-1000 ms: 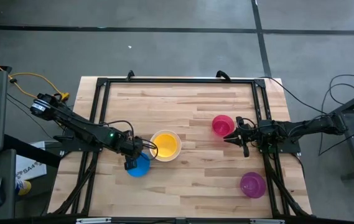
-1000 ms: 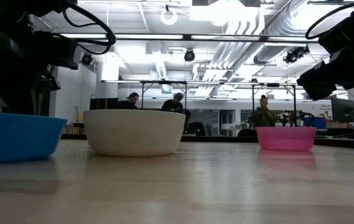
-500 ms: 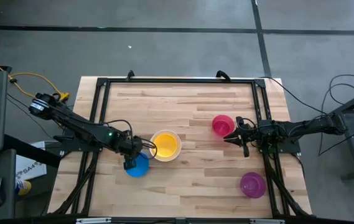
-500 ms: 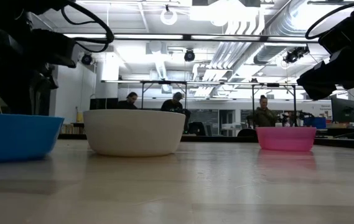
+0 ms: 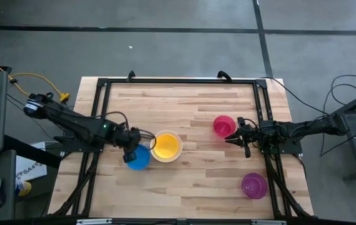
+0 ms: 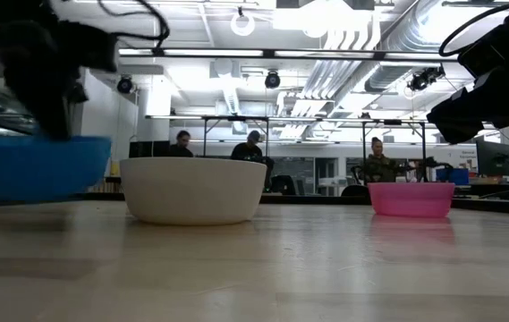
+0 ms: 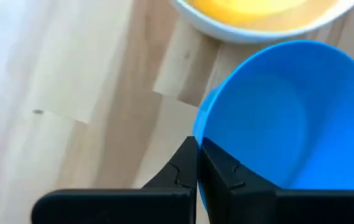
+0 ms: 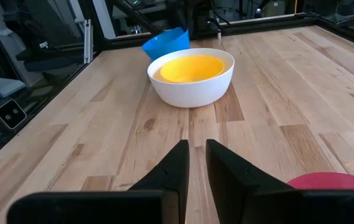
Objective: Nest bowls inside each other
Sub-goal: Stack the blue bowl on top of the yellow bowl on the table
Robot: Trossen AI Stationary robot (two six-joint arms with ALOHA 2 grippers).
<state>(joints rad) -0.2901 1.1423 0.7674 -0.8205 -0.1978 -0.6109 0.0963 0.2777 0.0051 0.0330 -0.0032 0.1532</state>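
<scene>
The blue bowl (image 5: 139, 158) hangs just above the table, left of the white bowl (image 5: 166, 145), and my left gripper (image 5: 130, 150) is shut on its rim. The yellow bowl (image 5: 166, 145) sits nested inside the white one. The pink-red bowl (image 5: 223, 124) stands at the right. My right gripper (image 5: 231, 139) hovers just beside it, toward the near edge, open with a narrow gap and nothing between its fingers. The purple bowl (image 5: 253, 185) rests near the front right corner. My left gripper pinches the blue bowl's rim (image 7: 196, 129) on the side toward the table's far edge, one finger (image 7: 226, 177) inside the bowl and one (image 7: 175, 177) outside. The fingers come steeply from above. The bowl (image 6: 35, 165) hangs clear of the table, tilted.
A black frame (image 5: 178, 81) runs along the table's far and side edges. Bare wood (image 5: 190, 181) lies between the white bowl and the purple bowl. People sit in the room beyond the table (image 6: 379, 167).
My left gripper has risen and drawn a little toward the far edge with the blue bowl. The bowl, which rested on the table a second ago, now hangs clear of it beside the white bowl.
</scene>
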